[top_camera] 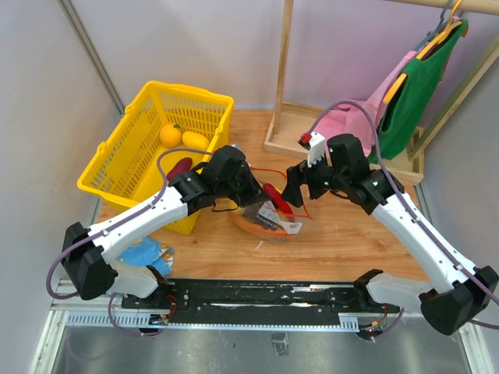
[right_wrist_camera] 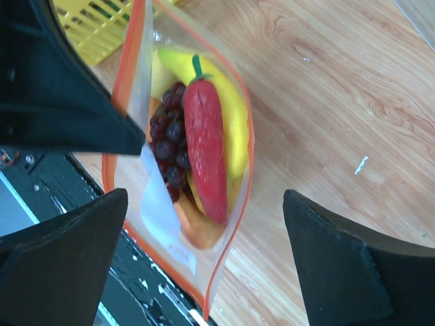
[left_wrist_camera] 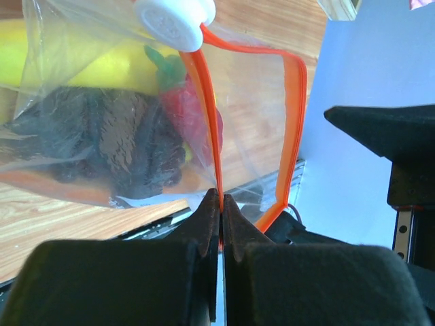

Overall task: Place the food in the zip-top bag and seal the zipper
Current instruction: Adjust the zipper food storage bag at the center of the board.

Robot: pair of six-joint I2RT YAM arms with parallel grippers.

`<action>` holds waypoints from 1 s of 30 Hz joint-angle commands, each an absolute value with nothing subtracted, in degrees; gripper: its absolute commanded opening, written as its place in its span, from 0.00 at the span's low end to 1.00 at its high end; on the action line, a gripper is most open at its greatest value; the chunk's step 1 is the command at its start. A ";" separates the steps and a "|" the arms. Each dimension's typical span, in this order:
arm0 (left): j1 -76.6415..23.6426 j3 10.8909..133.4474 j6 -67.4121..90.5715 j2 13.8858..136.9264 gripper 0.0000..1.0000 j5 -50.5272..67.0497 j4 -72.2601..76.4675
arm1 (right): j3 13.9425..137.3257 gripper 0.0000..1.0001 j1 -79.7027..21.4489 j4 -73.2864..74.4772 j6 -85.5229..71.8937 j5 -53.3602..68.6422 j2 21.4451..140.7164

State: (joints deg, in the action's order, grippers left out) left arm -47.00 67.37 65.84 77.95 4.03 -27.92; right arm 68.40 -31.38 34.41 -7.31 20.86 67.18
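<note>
L gripper clenched on zipper of bag; R gripper released, wide over food inside, on desk.

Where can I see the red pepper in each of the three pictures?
Top view: red pepper near the picture's centre.
Left wrist: upper middle, behind the orange strip.
Right wrist: centre, against the banana.
Shared landmark: the clear bag holding it.
</note>
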 commanded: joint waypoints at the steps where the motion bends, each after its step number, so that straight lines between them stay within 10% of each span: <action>1: -46.67 66.46 66.26 74.81 0.00 1.43 -26.39 | 65.71 0.98 -32.51 36.06 -4.15 23.63 62.81; 30: -46.67 63.83 67.11 72.77 0.00 3.43 -24.97 | 55.30 0.98 -40.77 28.19 1.32 16.78 61.78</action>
